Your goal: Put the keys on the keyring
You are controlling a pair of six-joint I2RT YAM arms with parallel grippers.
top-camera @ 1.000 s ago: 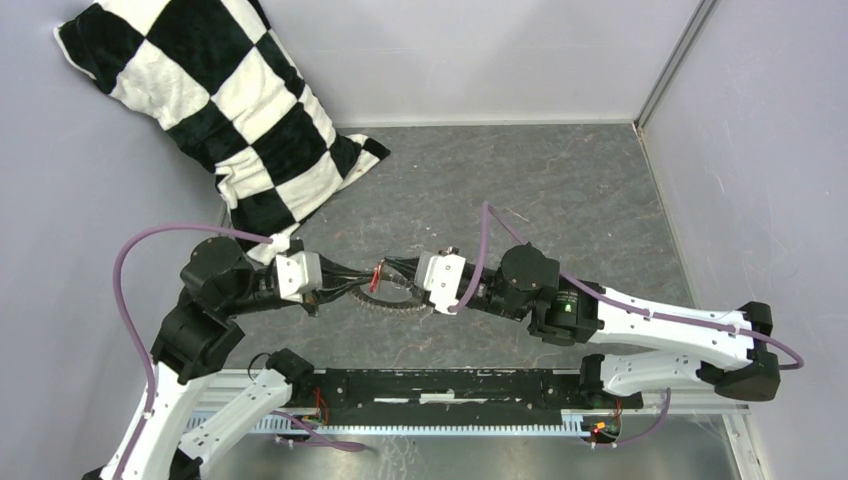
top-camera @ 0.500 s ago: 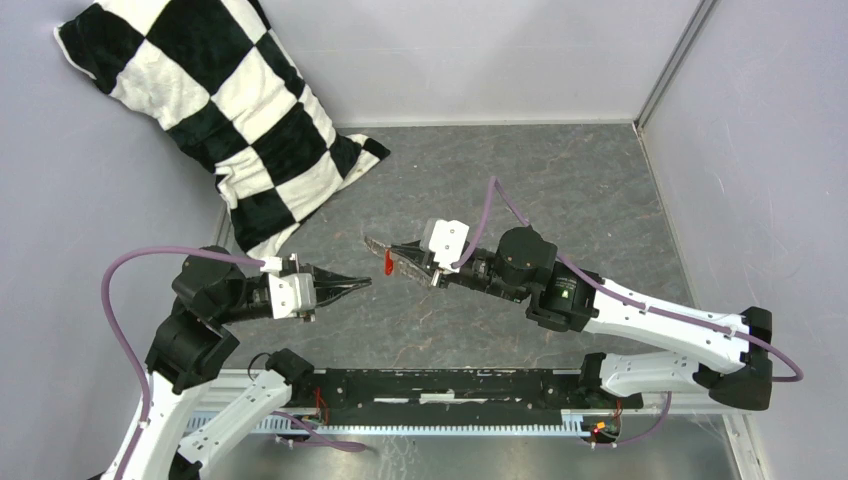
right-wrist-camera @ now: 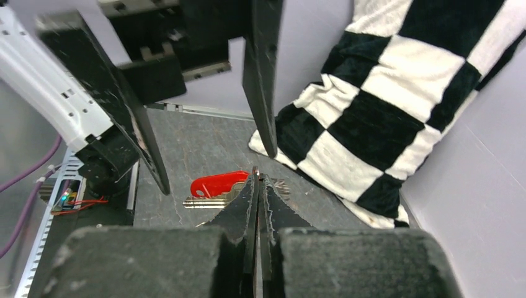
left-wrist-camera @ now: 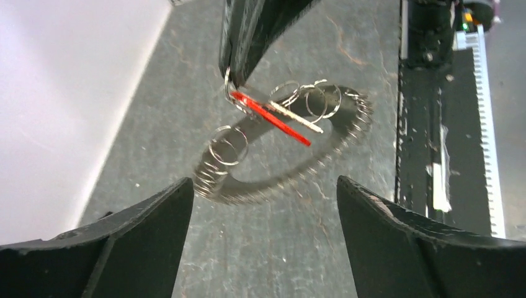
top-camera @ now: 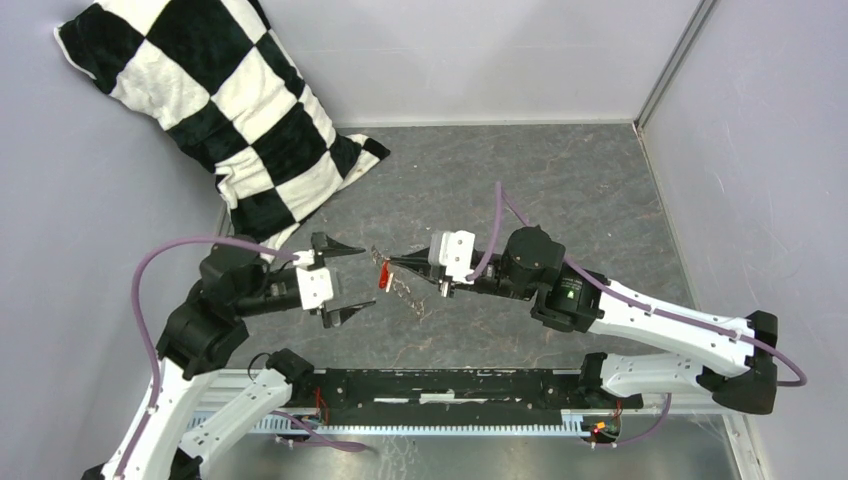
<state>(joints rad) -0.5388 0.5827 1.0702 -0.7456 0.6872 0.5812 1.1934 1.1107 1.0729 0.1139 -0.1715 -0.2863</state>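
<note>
- Hanging clear of the bench, the keyring dangles from the right tool, whose jaws are pressed fully together on its thin wire near mid-scene.
- The keys, one red and a separate slim silvery one beside it, sit just below that pinch and touch the ring. Whether they are threaded on I cannot tell.
- The left tool stands wide open and empty, just left of the ring, with a finger on either side of it in the left wrist view.
- Ring and keys look light, stiff and slick. The fringe of grey pieces probably swings and tilts with any nudge, so a slow approach suits.
- The red key looks the best hold, being broader and less slippery than the silvery one. The ring itself offers only its thin rim.
- The bench is grey, marbled, hard and flat.
- Pale walls close in far, left and right, and a checked pillow leans in the far-left corner, well apart from the work.
</note>
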